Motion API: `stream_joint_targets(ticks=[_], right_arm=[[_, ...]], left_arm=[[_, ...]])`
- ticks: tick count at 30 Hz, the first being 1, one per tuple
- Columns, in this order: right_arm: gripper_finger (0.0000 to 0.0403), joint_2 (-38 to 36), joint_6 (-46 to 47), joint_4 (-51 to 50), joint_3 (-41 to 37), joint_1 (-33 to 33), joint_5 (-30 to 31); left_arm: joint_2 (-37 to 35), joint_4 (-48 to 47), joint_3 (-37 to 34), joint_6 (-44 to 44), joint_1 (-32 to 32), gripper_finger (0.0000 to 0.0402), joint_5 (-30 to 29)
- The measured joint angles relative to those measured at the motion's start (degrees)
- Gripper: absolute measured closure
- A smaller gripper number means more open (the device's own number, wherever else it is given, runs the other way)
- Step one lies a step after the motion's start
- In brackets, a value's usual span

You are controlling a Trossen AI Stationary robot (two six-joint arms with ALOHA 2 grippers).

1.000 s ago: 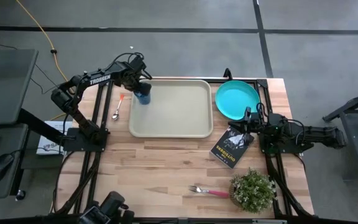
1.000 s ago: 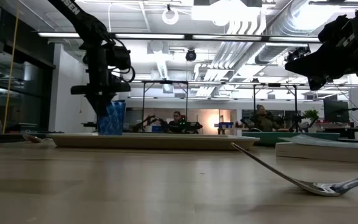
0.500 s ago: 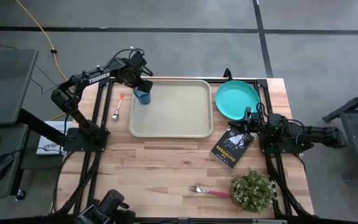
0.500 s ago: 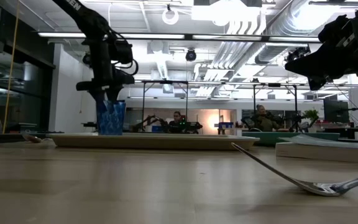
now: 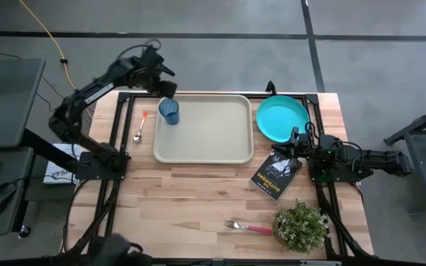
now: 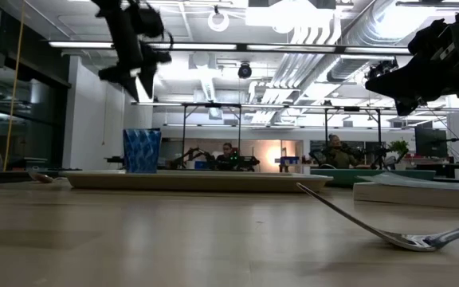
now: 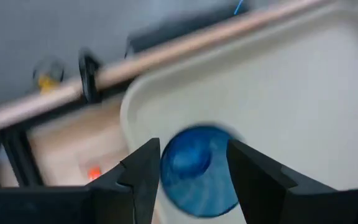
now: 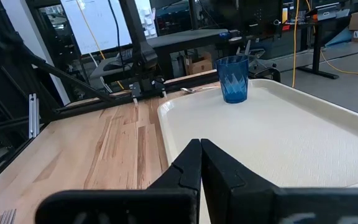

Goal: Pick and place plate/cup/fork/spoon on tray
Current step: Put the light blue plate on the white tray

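Left wrist view shows the left pincer (image 7: 191, 177) part open, empty, above the cup (image 7: 199, 171) standing on the tray (image 7: 303, 99).

1 tray (image 5: 205, 133), cup (image 5: 169, 111), plate (image 5: 282, 118), fork (image 5: 246, 227), spoon (image 5: 139, 131), book (image 5: 275, 176), plant (image 5: 300, 226).

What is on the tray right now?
Only the blue cup, standing upright in a corner of the tray. The rest of its floor shows bare. The left tool hangs open above the cup, hiding nothing on the tray.

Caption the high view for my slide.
Left gripper open above the cup standing in the tray corner; right gripper shut beside the plate.
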Motion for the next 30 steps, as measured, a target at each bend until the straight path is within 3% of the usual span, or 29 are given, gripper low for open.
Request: stream_joint_targets(ticks=[3,7,15,21,25,30], right_arm=[[0.0403,0.02,0.00,-0.01,-0.01,0.00,0.01],[0.0403,0.02,0.00,-0.02,0.00,0.00,0.00],[0.0403,0.00,-0.02,0.00,-0.02,0.00,0.02],[0.0403,0.00,0.00,-0.01,-0.02,-0.01,0.01],[0.0403,0.00,-0.01,-0.02,-0.02,-0.01,0.00],[0.0403,0.00,0.00,-0.02,-0.02,-0.02,0.02]], left_arm=[[-5.36,5.55,-0.28,3.62,-1.67,0.0234,-1.18],[-14.73,18.15,-6.78,8.43,-7.20,0.0234,-1.53],[-34.91,52.90,-33.23,9.22,-19.66,0.0234,2.39],[-46.17,73.80,-50.67,8.95,-27.13,0.0234,5.61],[-51.14,79.65,-56.60,9.73,-30.98,0.0234,5.62],[-54.95,78.37,-58.18,13.63,-35.02,0.0234,5.62]])
